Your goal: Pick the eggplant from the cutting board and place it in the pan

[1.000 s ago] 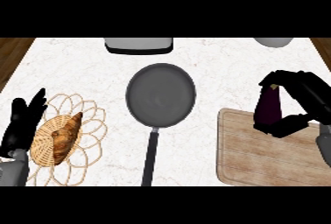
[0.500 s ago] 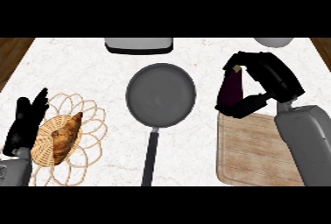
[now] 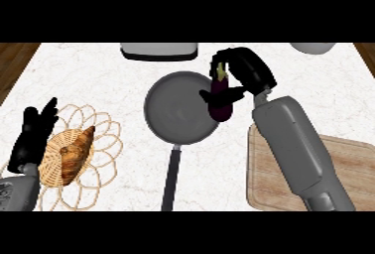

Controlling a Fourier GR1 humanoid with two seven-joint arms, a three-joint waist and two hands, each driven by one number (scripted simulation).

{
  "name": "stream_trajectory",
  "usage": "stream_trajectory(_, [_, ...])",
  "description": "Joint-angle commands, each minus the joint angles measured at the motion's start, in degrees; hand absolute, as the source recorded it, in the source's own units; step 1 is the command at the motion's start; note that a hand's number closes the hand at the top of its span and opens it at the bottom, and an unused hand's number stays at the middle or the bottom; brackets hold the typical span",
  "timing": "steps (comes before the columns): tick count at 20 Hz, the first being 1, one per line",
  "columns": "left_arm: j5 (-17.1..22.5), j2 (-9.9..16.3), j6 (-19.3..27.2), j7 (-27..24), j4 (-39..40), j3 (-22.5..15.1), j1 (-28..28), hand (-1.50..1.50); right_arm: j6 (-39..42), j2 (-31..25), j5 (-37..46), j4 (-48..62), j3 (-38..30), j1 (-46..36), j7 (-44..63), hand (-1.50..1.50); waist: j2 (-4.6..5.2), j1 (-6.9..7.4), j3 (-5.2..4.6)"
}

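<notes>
Left hand [image 3: 35, 133] rested open at the left edge, fingers up, beside a wicker basket [image 3: 99, 149] that held a croissant [image 3: 71, 155]. Pan [image 3: 176, 114] sat mid-counter, nothing lying in it, handle toward the robot. Right hand [image 3: 245, 74] was curled round the eggplant [image 3: 219, 96], held at the pan's right rim. Transport step, nearly done; next move likely needed a slight shift left, then release. Cutting board [image 3: 344, 173] at the right carried nothing visible

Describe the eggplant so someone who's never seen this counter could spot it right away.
Find the round grey pan mid-counter. At its right rim, the right hand curls around the eggplant. It is the only dark purple thing, long, with a green stem on top.
</notes>
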Motion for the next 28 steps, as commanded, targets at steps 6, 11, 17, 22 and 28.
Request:
stream_trajectory(6, [-0.74, -0.25, -0.59, -1.14, 1.31, -0.50, -1.59, 0.00, -12.82, 5.40, -2.63, 28.21, 2.41, -11.27, -4.84, 1.50, 0.61, 1.51, 0.01])
stream_trajectory(11, [-0.45, -0.87, -1.88, 0.10, -1.09, -1.70, -0.95, 0.00, -17.31, 5.46, -9.06, 36.10, 8.68, -14.26, -6.21, 1.50, 0.82, 3.73, 0.04])
stream_trajectory(17, [-0.60, -1.42, -2.66, 0.58, -0.93, -2.90, -3.98, 0.00, -14.09, 5.48, -19.84, 39.83, 8.35, -12.68, -8.82, -1.50, 1.46, 6.40, 0.11])
stream_trajectory(22, [-0.66, -1.21, -3.09, 0.52, 0.32, -2.91, -5.70, 0.00, -14.35, 5.48, -24.06, 42.05, 9.51, -12.09, -12.58, -1.50, 2.08, 7.60, 0.16])
stream_trajectory(28, [-2.72, -3.34, -0.99, -0.07, 2.90, -4.47, -7.77, 0.00, -16.88, 5.48, -31.19, 39.99, 11.04, -13.61, -13.58, -1.50, 2.33, 8.35, 0.15])
